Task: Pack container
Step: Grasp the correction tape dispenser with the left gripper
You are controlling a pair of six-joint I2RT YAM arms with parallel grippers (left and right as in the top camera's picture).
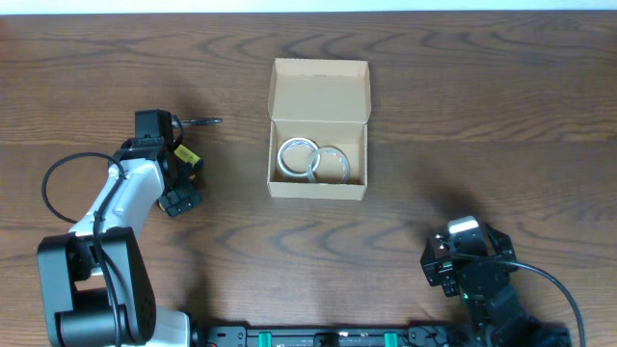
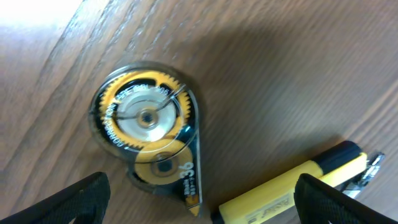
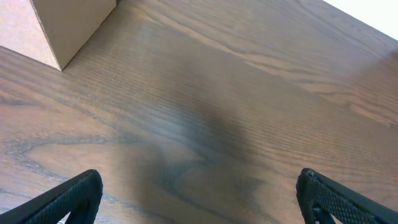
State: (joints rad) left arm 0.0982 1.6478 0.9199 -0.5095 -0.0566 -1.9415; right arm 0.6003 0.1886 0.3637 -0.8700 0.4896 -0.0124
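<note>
The container (image 1: 318, 92) is a tan cardboard box at the table's middle, its flap lid open toward the far side. Two clear tape rolls (image 1: 297, 157) (image 1: 331, 164) lie inside it. My left gripper (image 1: 179, 179) is left of the box, open, low over the table. In the left wrist view its fingers (image 2: 202, 202) straddle a round yellow-and-clear correction tape dispenser (image 2: 146, 134) and a yellow highlighter (image 2: 292, 186), gripping neither. My right gripper (image 1: 461, 253) is open and empty at the front right, over bare wood (image 3: 202, 196).
A thin dark object (image 1: 204, 121) lies on the table just beyond the left gripper. A metal clip end (image 2: 373, 168) shows by the highlighter's tip. A corner of the box (image 3: 62, 25) shows at the top left of the right wrist view.
</note>
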